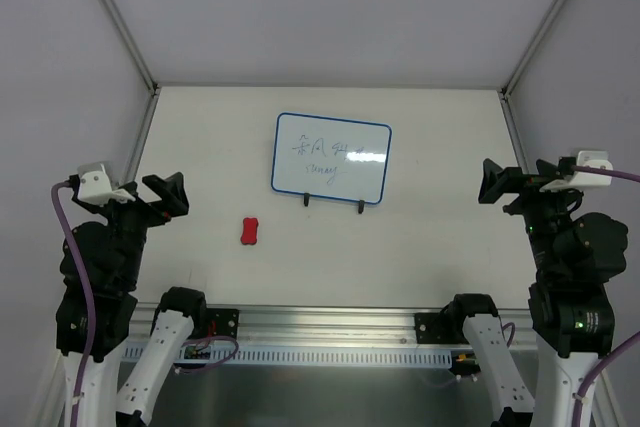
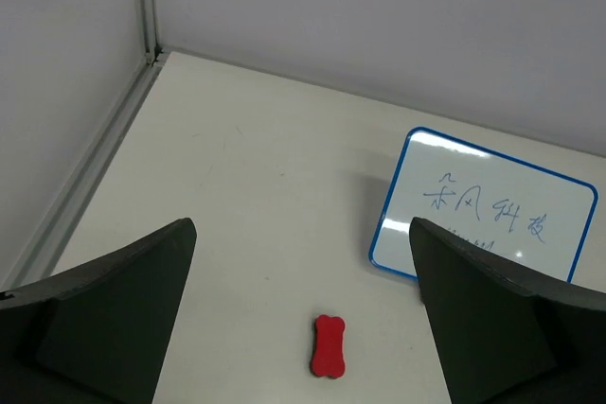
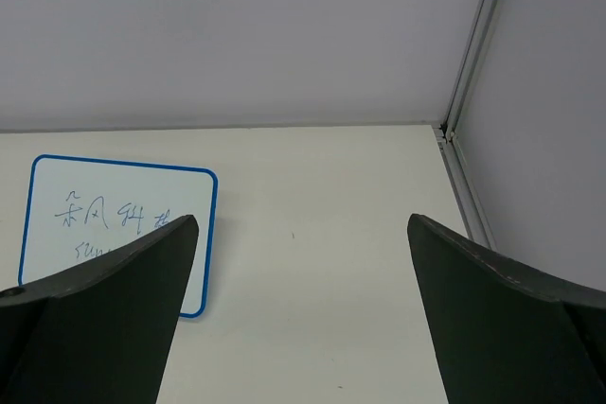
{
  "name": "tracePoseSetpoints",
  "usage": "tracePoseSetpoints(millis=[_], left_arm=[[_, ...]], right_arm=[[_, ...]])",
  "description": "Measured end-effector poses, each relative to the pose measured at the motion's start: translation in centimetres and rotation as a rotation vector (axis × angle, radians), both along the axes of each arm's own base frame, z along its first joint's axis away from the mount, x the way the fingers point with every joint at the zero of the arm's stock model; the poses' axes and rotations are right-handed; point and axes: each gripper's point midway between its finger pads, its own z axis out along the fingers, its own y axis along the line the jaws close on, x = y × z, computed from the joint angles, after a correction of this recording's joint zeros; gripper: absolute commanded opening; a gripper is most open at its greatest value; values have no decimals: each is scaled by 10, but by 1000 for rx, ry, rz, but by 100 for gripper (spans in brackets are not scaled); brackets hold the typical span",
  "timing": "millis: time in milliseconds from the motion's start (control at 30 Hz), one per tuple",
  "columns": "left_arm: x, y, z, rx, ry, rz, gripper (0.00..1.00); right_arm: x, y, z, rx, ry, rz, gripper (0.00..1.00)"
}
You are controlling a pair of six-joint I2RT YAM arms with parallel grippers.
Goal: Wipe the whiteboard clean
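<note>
My left gripper (image 1: 168, 197) was held above the left edge of the table (image 1: 430, 247), its two fingers spread wide with nothing between them. My right gripper (image 1: 493, 185) was held above the right edge, its fingers likewise spread wide and gripping nothing. Both pointed forward across the surface.

The whiteboard (image 1: 331, 159) stood at the middle of the table, nearer the far edge than the near edge. It rested on two small black feet (image 1: 306, 201), its written face turned toward my bases. Dark handwriting (image 1: 322, 152) covered the central part of the face. Its thin blue frame ran unbroken along all four sides, with rounded corners.

A red eraser (image 1: 249, 231) lay flat on the table off the near-left corner of the whiteboard, apart from it and roughly between my left fingers and the left foot.

Open room:
- Right of the whiteboard, bare table extended to the right edge, where a metal strip (image 3: 464, 186) met the side wall (image 3: 559, 92).
- Left of the whiteboard, bare table extended to the left edge and its matching metal strip (image 2: 95, 167).
- Behind the whiteboard, a narrower band of table reached the far edge and the back wall (image 1: 330, 17).
- In front of the feet, a broad band of table reached the mounting rail (image 1: 330, 325) along the near edge.

Neither gripper touched the whiteboard, the eraser or the table.
</note>
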Motion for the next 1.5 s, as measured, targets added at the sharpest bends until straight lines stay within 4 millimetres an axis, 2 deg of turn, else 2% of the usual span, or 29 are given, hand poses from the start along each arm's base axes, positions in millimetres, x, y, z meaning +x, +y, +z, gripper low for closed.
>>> tracePoseSetpoints(millis=[233,367,467,633,767,833,867,967,1233,1500], left_arm=[[18,-10,-23,-51,108,-23,99],[32,-19,-53,-86,237,-33,99],[47,-25,-83,-120,370,-25,99],[67,-42,-150,-192,646,-15,98],[73,-56,-199,-189,842,21,88],[74,-73,-216,-131,914,-5,84],[75,-81,-227,-98,955,-15,77],[73,-92,-258,-28,1066,-19,76],[65,-97,-305,-6,1146,-30,70],[55,-119,-326,12,1146,-143,60]], right_arm=[[4,0,-17,16,42,-4,99],[9,6,-36,35,90,24,99],[13,9,-48,61,122,33,99],[20,12,-78,96,203,36,99],[24,15,-95,96,271,42,99],[27,17,-105,96,304,51,99],[28,18,-114,97,331,56,99],[31,22,-129,100,382,76,99],[34,38,-156,116,473,159,99],[32,46,-164,125,495,202,99]])
